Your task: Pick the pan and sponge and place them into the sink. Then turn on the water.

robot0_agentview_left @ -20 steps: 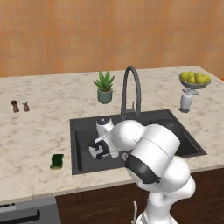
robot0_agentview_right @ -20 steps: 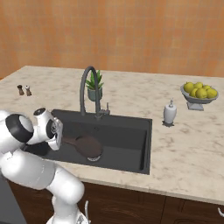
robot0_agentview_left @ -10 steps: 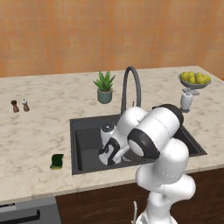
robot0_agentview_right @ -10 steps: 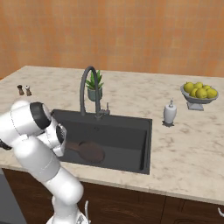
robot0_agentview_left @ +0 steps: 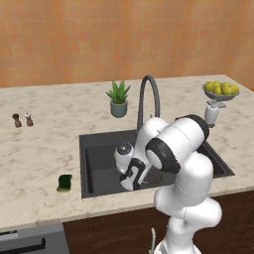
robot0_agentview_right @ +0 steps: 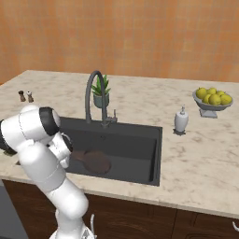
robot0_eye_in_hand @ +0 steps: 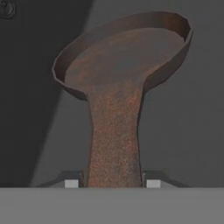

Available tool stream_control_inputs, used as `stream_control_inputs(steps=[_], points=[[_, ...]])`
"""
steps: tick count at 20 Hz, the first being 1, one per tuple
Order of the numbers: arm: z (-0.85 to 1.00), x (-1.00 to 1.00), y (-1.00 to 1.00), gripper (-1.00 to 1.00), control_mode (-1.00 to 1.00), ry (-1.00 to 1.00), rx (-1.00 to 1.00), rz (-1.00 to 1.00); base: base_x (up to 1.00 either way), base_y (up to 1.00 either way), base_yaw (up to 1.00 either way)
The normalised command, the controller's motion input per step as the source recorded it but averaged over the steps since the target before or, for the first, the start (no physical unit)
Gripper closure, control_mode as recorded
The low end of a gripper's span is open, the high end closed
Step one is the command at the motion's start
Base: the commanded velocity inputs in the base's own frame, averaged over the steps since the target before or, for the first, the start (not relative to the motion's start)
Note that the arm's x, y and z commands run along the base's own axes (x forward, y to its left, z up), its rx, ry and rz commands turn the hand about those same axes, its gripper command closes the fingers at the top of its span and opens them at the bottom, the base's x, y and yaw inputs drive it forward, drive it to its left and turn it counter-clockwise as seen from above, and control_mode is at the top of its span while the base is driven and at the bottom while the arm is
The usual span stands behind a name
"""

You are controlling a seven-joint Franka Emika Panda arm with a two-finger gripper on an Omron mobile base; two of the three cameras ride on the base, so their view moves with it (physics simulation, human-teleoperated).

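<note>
Down in the matte black sink (robot0_agentview_right: 156,144), the round brown cast-iron pan (robot0_eye_in_hand: 124,57) lies on the floor, handle between the gripper's (robot0_eye_in_hand: 113,183) narrowly parted tips, frame bottom.

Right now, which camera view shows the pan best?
The hand view: the pan shows close up, bowl and handle, the handle running down between the fingertips. The right base view shows it small on the sink floor; in the left base view the arm covers it.

White arm bent low over its base; gripper (robot0_eye_in_hand: 112,183) fingertips part-spread, wrist angled downward
</note>
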Motion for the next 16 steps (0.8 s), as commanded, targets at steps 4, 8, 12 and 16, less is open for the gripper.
stream_control_inputs(steps=[4, 8, 12, 16], points=[[0.31, 0.00, 0.10, -1.00, -1.00, -0.09, 0.00, -0.02, 0.00, 0.00, 0.00], [0.63, -0.04, 0.18, -1.00, -1.00, -0.08, 0.00, 0.00, 0.00, 0.00, 0.00], [0.98, -0.02, 0.05, -1.00, -1.00, -0.01, 0.00, 0.06, 0.00, 0.00, 0.00], [1.00, 0.00, 0.00, -1.00, -1.00, 0.00, 0.00, 0.20, 0.00, 0.00, 0.00]])
